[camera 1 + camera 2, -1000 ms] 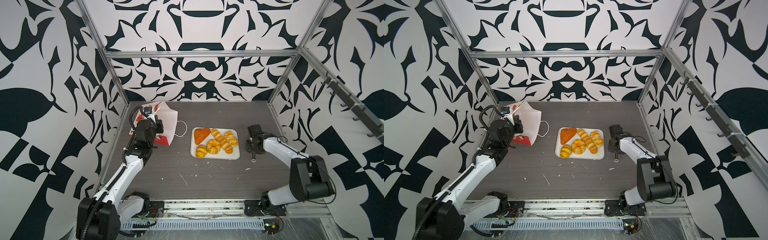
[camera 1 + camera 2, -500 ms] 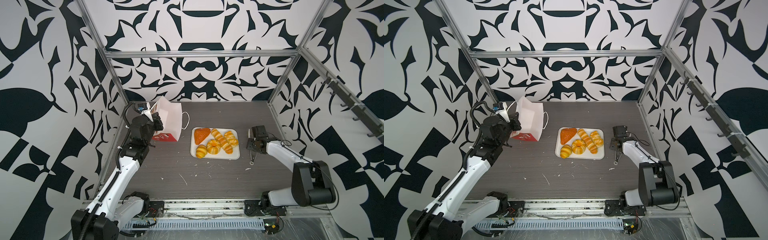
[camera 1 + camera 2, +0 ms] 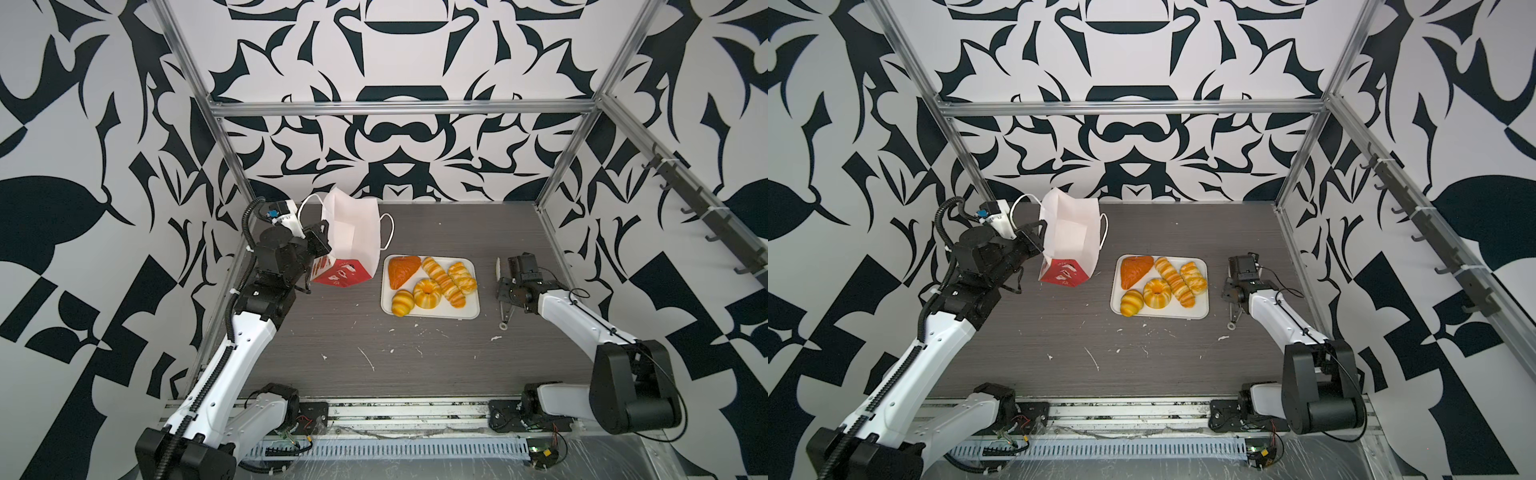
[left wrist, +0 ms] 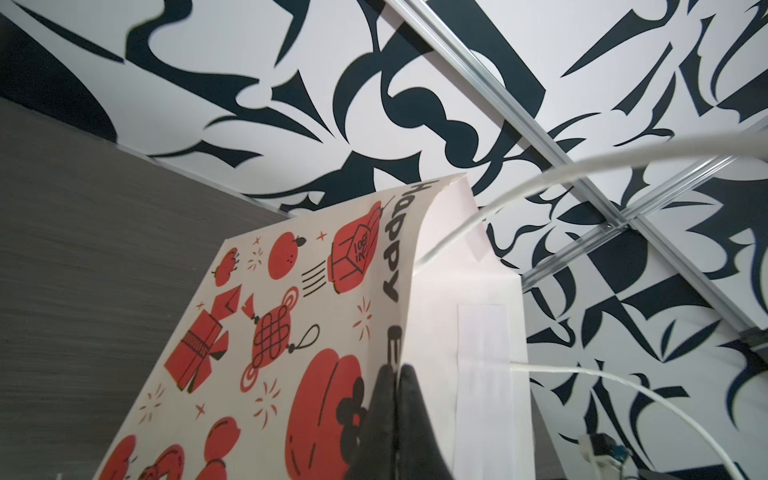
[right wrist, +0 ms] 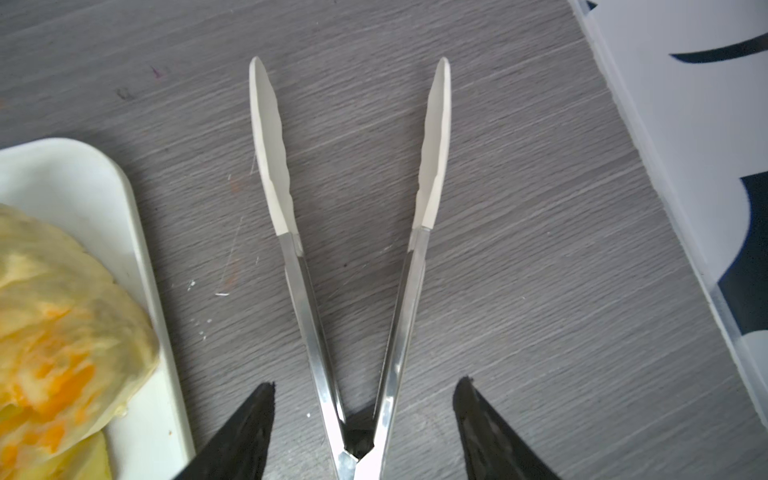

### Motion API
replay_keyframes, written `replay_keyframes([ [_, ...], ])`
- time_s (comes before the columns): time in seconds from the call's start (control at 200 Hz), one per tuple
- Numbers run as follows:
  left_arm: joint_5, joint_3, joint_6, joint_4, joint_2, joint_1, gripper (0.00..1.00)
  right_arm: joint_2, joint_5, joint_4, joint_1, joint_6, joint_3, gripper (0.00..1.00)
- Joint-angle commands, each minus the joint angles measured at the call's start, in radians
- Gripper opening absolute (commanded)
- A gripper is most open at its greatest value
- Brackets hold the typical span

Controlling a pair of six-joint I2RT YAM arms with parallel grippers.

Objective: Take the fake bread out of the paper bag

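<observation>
VISITOR: What does the room look like from where you stand?

ONLOOKER: A dark grey wood-grain tabletop (image 3: 415, 374) flecked with white scuffs, boxed in by black-and-white patterned walls (image 3: 399, 137) on an aluminium frame (image 3: 399, 109).

VISITOR: And the paper bag?

ONLOOKER: The paper bag (image 3: 353, 237) stands on end. Its long axis is near vertical, the mouth opens upward showing white lining, and the red base is down. I cannot tell whether the base touches the table.

VISITOR: What holds it?

ONLOOKER: The left gripper (image 4: 392, 374). Its 2 fingers (image 4: 411, 397) are pinched together on the bag's rim, the printed face against 1 and the lining against the other.

VISITOR: The fake bread?

ONLOOKER: All 5 pieces of fake bread (image 3: 427, 293) lie on a white tray (image 3: 440, 312), past the bag from those fingers and just beside the right gripper (image 5: 365, 383). That gripper's 2 fingers stand apart, on either side of the hinge end of tongs (image 5: 307, 307) lying on the table, without touching them.
</observation>
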Motion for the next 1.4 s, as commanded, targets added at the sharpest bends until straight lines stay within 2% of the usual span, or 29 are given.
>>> replay_keyframes([
  [0.0,0.04,0.031,-0.087,-0.004,0.005,-0.014,0.0,-0.007,-0.024,0.022,0.002,-0.004,0.006,0.7],
  [0.355,0.103,0.013,-0.11,-0.001,0.077,-0.014,0.0,-0.01,-0.069,0.032,0.001,-0.005,0.006,0.7],
  [0.82,0.106,0.018,-0.07,-0.006,0.127,0.003,0.0,0.014,-0.107,0.032,0.001,-0.008,0.009,0.7],
  [0.99,0.1,0.013,-0.051,-0.026,0.131,0.042,0.0,0.018,-0.112,0.029,0.002,-0.01,0.009,0.7],
  [1.09,0.13,0.01,-0.043,-0.028,0.142,0.096,0.08,0.019,-0.115,0.029,0.001,-0.012,0.007,0.7],
  [1.23,0.231,0.014,-0.04,-0.014,0.179,0.189,0.19,0.02,-0.13,0.034,0.002,-0.009,0.009,0.69],
  [1.395,0.265,0.035,-0.01,-0.026,0.203,0.229,0.33,0.02,-0.133,0.032,0.001,-0.011,0.009,0.7],
])
